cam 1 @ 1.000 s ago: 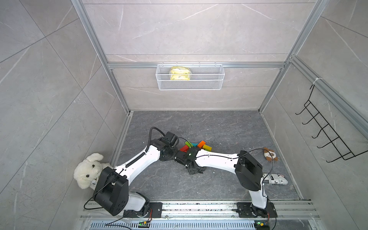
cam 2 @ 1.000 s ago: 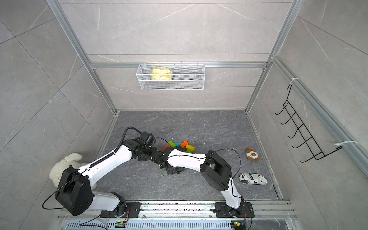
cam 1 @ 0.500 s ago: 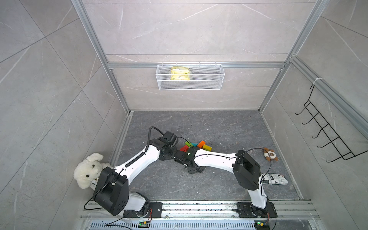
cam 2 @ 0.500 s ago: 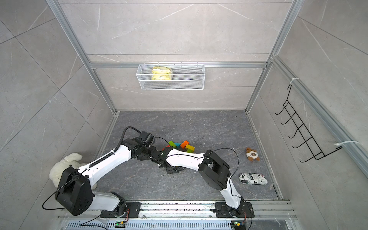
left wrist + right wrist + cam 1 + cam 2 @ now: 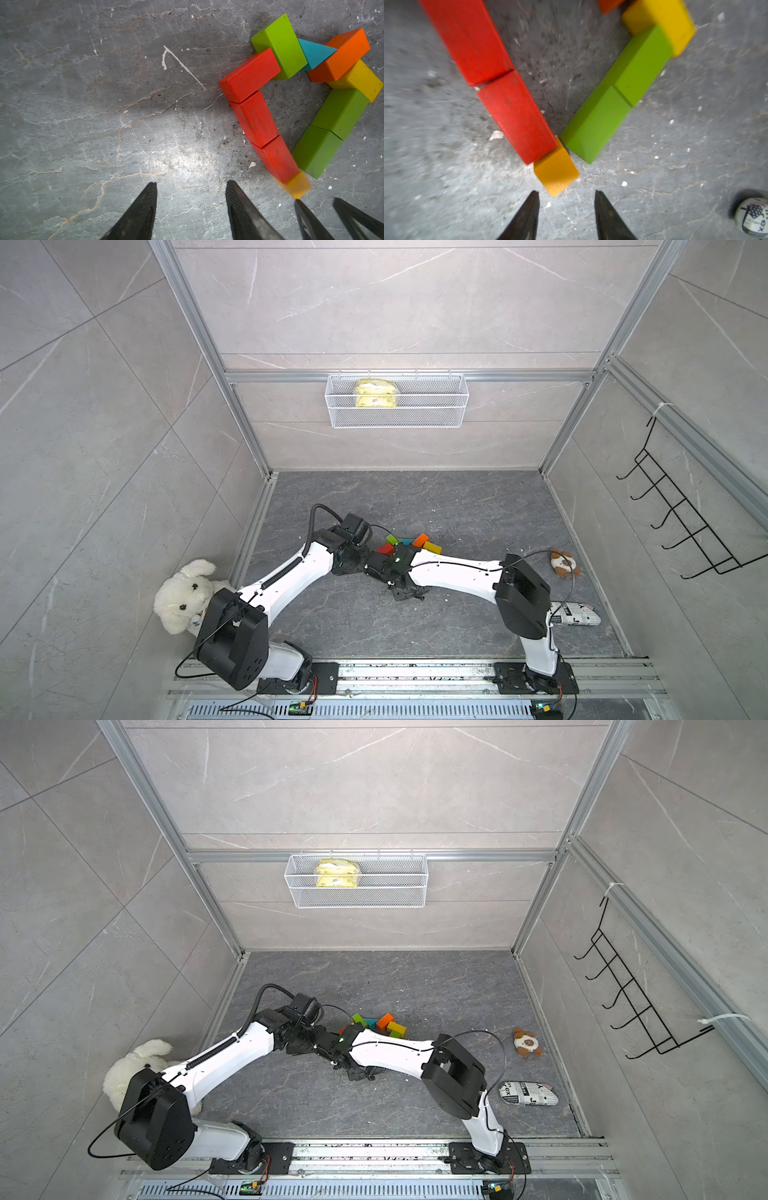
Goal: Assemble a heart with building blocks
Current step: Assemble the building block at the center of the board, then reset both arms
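- Right gripper (image 5: 567, 192) is hovering, jaws parted and empty, just short of the orange-yellow cube (image 5: 556, 168).
- Left gripper (image 5: 192, 182) is hanging alongside, also parted, gripping nothing.
- The heart (image 5: 420, 540) is lying near centre frame in both top views.

Left tool (image 5: 191, 182) and right tool (image 5: 566, 192) hover low, jaws parted.
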